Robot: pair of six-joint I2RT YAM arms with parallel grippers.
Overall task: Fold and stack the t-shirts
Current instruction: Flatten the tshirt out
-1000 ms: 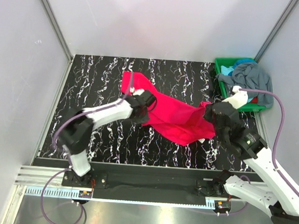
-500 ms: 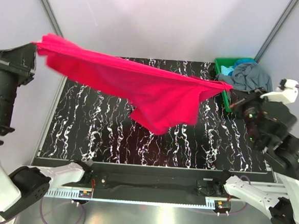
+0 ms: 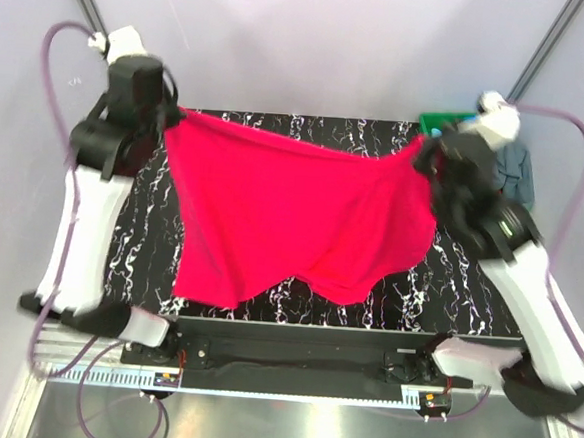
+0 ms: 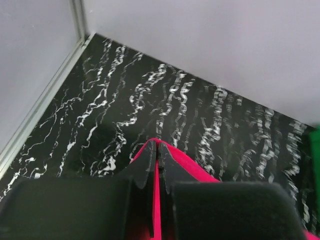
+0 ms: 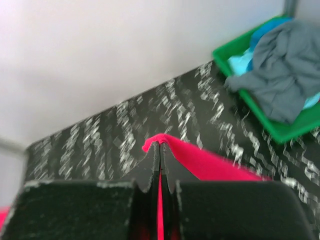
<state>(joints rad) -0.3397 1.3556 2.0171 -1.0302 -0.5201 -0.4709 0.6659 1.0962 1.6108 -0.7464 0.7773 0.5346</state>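
Observation:
The magenta t-shirt (image 3: 292, 214) hangs spread wide in the air above the black marbled table (image 3: 136, 223), held by two top corners. My left gripper (image 3: 169, 118) is shut on its left corner; the wrist view shows red cloth (image 4: 192, 167) pinched between the jaws (image 4: 157, 150). My right gripper (image 3: 429, 153) is shut on the right corner, with cloth (image 5: 210, 160) pinched at the tips (image 5: 160, 149). A slate grey t-shirt (image 5: 282, 85) and a teal t-shirt (image 5: 240, 62) lie in the green bin (image 5: 280, 131).
The green bin (image 3: 437, 121) sits at the table's back right corner, mostly hidden behind my right arm. Grey walls with metal posts close in the table on the left, back and right.
Both arms have swung back and lowered the shirt; it went from a sagging band to a wide hanging sheet. The left gripper moved right and back, the right gripper moved left and back.

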